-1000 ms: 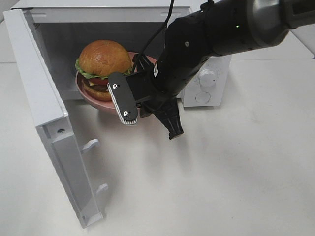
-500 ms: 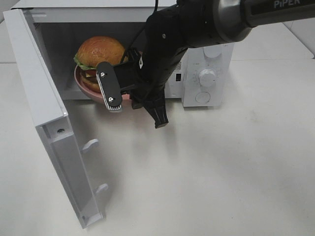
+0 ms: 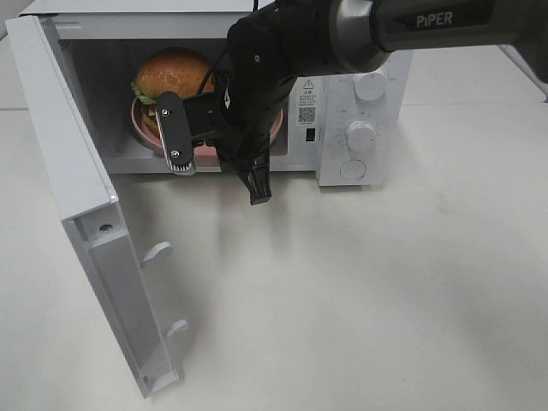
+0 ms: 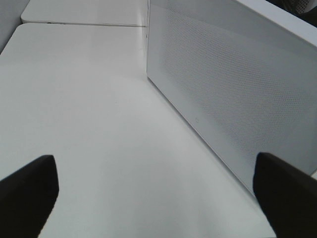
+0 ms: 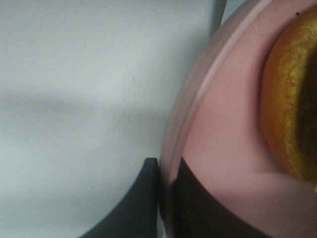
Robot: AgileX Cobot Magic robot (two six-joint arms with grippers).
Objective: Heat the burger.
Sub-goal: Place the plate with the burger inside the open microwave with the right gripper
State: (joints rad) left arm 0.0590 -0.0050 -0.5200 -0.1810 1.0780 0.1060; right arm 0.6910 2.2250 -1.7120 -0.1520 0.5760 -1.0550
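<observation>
The burger (image 3: 174,72), with a golden-brown bun and green lettuce, sits on a pink plate (image 3: 142,128) inside the open microwave (image 3: 360,94). My right gripper (image 3: 211,156) reaches in from the right and is shut on the plate's near rim. The right wrist view shows the pink plate (image 5: 223,139), the bun's edge (image 5: 292,99) and my fingers (image 5: 143,198) clamped on the rim. My left gripper (image 4: 153,166) is open and empty above the white table. It does not show in the exterior view.
The microwave door (image 3: 73,180) stands wide open at the left, swung toward the table's front. Its outer face (image 4: 223,99) shows in the left wrist view. The control knobs (image 3: 361,133) are on the microwave's right side. White table (image 3: 360,300) lies in front.
My right gripper has carried the plate and burger left and back, from the microwave's front opening deeper into the cavity.
</observation>
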